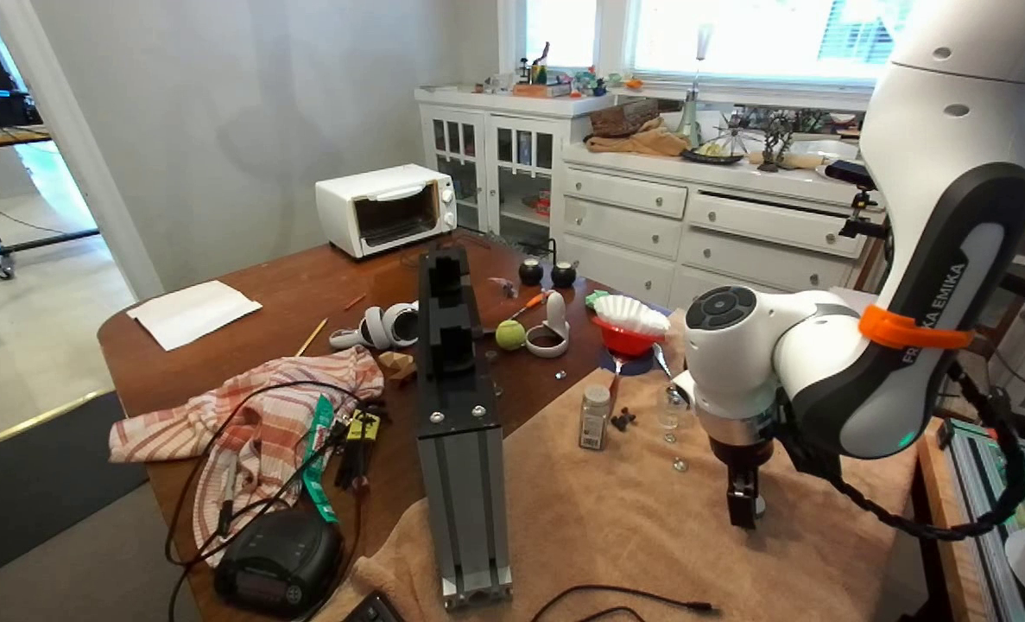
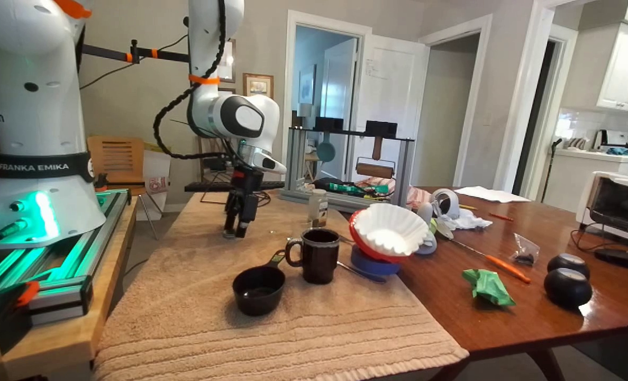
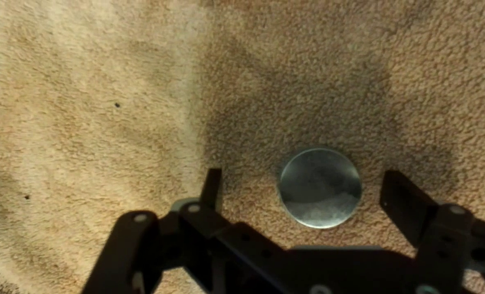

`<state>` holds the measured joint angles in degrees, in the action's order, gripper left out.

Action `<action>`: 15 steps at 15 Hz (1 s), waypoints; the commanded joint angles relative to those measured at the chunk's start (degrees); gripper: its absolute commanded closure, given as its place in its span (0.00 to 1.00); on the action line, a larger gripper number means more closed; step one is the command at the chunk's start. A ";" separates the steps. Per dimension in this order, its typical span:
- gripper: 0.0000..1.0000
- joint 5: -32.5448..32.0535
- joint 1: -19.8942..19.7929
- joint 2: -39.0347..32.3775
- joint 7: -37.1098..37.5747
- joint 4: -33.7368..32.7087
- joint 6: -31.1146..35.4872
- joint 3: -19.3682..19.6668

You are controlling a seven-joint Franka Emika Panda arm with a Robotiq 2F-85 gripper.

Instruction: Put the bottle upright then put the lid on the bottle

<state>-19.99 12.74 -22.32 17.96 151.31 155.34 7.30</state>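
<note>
Down low in the wrist view, the gripper [image 3: 303,185] is spread apart, with the lid [image 3: 320,190] on the towel [image 3: 103,65] between its fingers. The bottle [image 1: 594,419] stands up near the middle of both exterior views.

Bottle [image 1: 594,419] on towel [image 1: 581,518], lid [image 3: 320,188] between fingertips [image 3: 403,202]

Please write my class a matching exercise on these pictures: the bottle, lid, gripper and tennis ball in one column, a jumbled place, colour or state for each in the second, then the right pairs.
Column one
1. bottle
2. lid
3. gripper
4. tennis ball

Column two
A. open, holding nothing
B. yellow-green, on the wooden table
C. lying flat on the tan towel
D. see-through, standing upright

Right pairs: 1-D; 2-C; 3-A; 4-B
</note>
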 commanded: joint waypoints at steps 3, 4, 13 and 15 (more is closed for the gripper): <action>0.34 -0.25 1.78 -1.64 2.04 -0.95 -0.47 0.97; 0.39 -0.28 1.96 -1.62 2.25 -0.96 -0.48 1.00; 0.03 0.70 1.52 -0.95 0.20 -0.57 -1.21 0.01; 0.00 1.94 -0.12 -0.60 -2.40 -0.11 -0.42 -1.03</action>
<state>-19.69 14.55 -22.65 18.76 151.13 155.04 7.75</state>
